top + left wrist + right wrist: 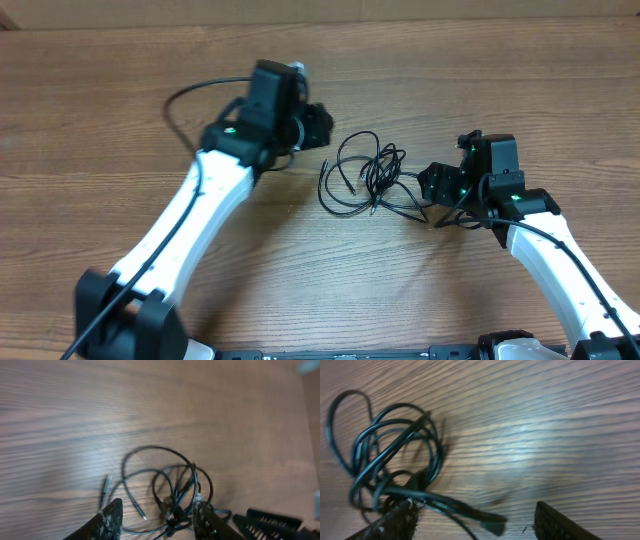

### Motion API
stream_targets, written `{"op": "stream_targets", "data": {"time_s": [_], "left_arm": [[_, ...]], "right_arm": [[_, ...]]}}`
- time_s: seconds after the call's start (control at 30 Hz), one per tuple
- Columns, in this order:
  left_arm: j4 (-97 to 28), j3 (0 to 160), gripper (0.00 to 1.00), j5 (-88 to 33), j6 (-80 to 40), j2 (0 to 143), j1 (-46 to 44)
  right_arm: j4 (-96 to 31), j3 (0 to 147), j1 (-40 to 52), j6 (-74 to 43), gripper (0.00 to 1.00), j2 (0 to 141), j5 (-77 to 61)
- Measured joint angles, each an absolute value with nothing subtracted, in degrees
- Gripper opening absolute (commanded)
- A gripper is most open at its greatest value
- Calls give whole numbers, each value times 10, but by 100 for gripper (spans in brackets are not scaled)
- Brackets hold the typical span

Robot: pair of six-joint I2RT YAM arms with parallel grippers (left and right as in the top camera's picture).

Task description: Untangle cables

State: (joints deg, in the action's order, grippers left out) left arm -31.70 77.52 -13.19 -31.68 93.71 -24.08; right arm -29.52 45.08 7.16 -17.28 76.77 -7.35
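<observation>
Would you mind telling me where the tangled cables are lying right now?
In the overhead view, the cables lie centrally, between the left gripper and the right gripper.

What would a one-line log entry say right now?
cables: tangled heap on table | left jaws: open | right jaws: open

White arms [205, 205] with black joints [270, 100], black cables [185, 95] and green lights [232, 128].

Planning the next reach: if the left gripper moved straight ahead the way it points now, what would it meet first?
The cables: the tangle lies directly ahead of the left gripper, its near loops lying on the table beyond the open fingers. Height is unclear, so it might pass just over them.
</observation>
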Motion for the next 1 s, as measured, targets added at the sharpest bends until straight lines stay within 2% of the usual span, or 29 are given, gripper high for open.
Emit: {"op": "stream_targets", "data": {"time_s": [0.1, 0.23, 0.4, 0.47, 0.57, 0.63, 0.83, 1.0], "left_arm": [[-289, 775, 34, -158, -297, 984, -264], [-234, 775, 51, -197, -283, 1044, -292], [-179, 775, 50, -231, -273, 1106, -322], [-170, 775, 43, -235, -268, 1127, -330], [-169, 775, 25, -237, -264, 1152, -337], [-173, 775, 4, -241, -262, 1165, -338], [-181, 777, 4, -251, -259, 1170, -333], [-187, 783, 4, -260, -260, 1138, -329]], "right_arm": [[-292, 451, 72, -175, 73, 768, -54], [-292, 451, 72, -178, 75, 768, -41], [-292, 451, 72, -178, 77, 768, -36], [-292, 451, 72, -178, 77, 768, -35], [-292, 451, 72, -178, 77, 768, -35], [-292, 451, 72, -178, 78, 768, -34], [-289, 451, 72, -179, 78, 768, -49], [-257, 451, 72, -172, 79, 768, -150]]}}
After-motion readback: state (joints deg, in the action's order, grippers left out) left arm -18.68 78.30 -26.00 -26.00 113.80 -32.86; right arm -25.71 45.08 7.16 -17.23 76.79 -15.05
